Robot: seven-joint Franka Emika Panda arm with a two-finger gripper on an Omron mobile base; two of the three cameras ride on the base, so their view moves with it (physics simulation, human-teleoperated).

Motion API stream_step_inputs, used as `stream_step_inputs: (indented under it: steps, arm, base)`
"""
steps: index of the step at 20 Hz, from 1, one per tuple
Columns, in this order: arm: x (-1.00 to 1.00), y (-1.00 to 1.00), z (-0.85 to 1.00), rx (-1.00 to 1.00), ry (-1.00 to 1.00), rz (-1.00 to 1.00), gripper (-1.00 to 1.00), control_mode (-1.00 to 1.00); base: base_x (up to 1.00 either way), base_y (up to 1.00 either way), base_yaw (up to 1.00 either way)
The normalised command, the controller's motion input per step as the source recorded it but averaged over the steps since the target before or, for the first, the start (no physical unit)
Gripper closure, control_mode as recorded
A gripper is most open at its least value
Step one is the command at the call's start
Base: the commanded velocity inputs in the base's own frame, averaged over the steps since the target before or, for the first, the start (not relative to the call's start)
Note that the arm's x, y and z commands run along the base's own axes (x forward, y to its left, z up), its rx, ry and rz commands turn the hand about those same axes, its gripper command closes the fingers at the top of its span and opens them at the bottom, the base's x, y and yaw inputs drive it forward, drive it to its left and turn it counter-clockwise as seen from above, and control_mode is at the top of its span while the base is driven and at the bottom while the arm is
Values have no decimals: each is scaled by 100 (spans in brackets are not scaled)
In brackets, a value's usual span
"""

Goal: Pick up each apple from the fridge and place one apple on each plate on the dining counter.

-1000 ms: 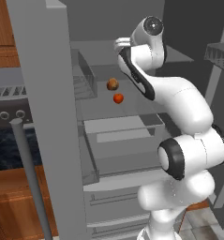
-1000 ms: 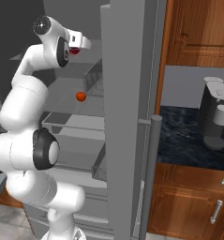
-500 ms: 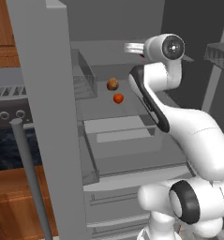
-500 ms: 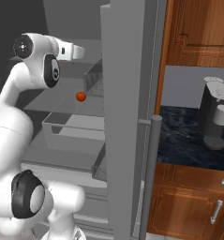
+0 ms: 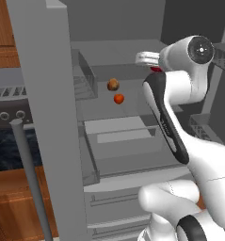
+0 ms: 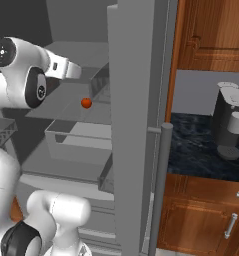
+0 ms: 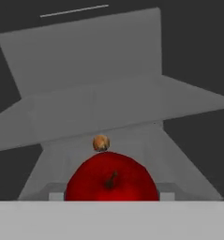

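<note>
Robot arm at the open fridge (image 5: 48, 94), its claw (image 5: 154, 69) clenched on the deep red apple (image 7: 112, 178).

From the left base view, the grey fridge door stands open at the left with its bar handle (image 5: 31, 179) low in front; past it, on a grey shelf (image 5: 128, 113), sit a small brownish round item (image 5: 113, 84) and, just below it, the orange-red apple (image 5: 118, 99), near each other. To the right the white arm reaches in level with the upper shelf, a sliver of red showing at the claw. In the hand view the red apple sits close up, stem toward the camera. Farther right, a dark coffee machine (image 6: 231, 127) stands on the black marbled worktop (image 6: 201, 150).
</note>
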Motion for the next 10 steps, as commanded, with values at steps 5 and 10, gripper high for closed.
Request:
stream_step_inputs:
  steps: [5, 10]
  arm:
    - [-70, 0, -14, 3, 35, 0, 100, -100]
    - [-7, 0, -54, 0, 41, 0, 100, -100]
  base:
    - [0, 0, 0]
    - [0, 0, 0]
